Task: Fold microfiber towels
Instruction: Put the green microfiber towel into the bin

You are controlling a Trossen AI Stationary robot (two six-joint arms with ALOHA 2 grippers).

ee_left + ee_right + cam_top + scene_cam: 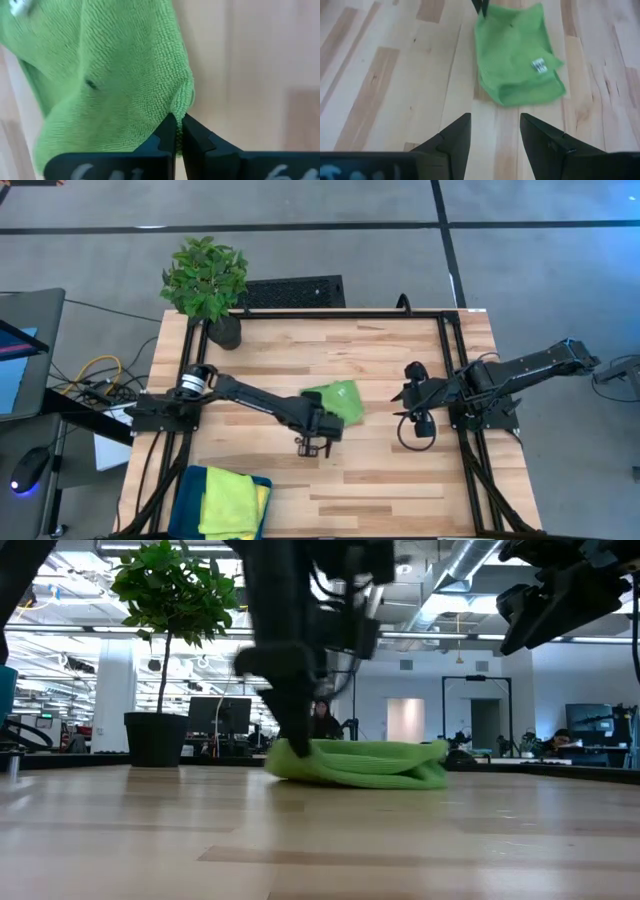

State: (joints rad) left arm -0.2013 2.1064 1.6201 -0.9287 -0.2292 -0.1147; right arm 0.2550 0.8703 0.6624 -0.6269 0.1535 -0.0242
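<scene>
A corner of the green towel (pixel 115 85) is pinched by the left gripper (pixel 178 131); so thin a hold could slip when lifted. The right gripper (pixel 495 132) is held part open nearby.

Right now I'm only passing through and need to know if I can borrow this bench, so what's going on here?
The robot is in the middle of folding towels. The left gripper is down at the table and shut on a corner of the lime green towel, which lies partly folded near the middle of the table. The right gripper is open and hangs above the table on the right, empty. More towels, teal and yellow, sit stacked at the table's front left.
</scene>
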